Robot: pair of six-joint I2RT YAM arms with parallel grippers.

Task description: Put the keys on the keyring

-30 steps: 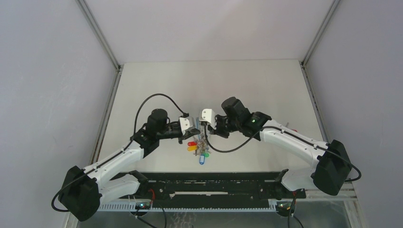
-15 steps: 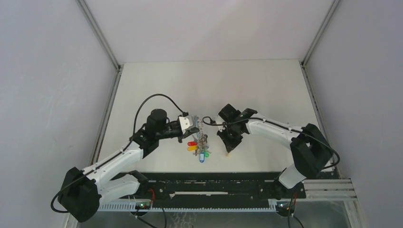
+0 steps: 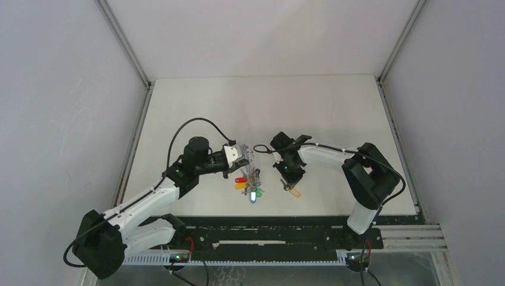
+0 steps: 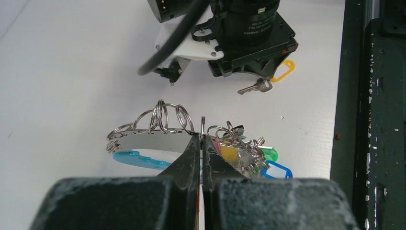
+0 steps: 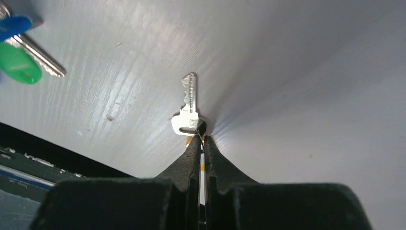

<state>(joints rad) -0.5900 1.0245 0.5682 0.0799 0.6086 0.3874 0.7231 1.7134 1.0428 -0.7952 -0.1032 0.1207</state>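
Note:
My left gripper [image 3: 244, 156] is shut on the grey loop of the keyring [image 4: 158, 136] and holds it well above the table. The ring's cyan section [image 4: 136, 159] and its fringe of tagged keys [image 3: 252, 185] hang below. My right gripper [image 3: 290, 180] points down at the table to the right of the keyring. It is shut on the small ring of a silver key [image 5: 189, 103], and the key's orange-yellow tag [image 4: 282, 71] shows behind the fingers. The key [image 3: 293, 192] lies flat on the table. I cannot pick out a loose red-tagged key.
The black rail [image 3: 268, 229] runs along the table's near edge, close to the key. Green [image 5: 19, 64] and blue [image 5: 14, 26] tagged keys of the fringe lie at the left of the right wrist view. White table [image 3: 268, 107] stretches beyond both arms.
My right gripper has left the keyring by the left gripper, swung right and down to the table, and carried the yellow-tagged key there. The left gripper has held still with the keyring.

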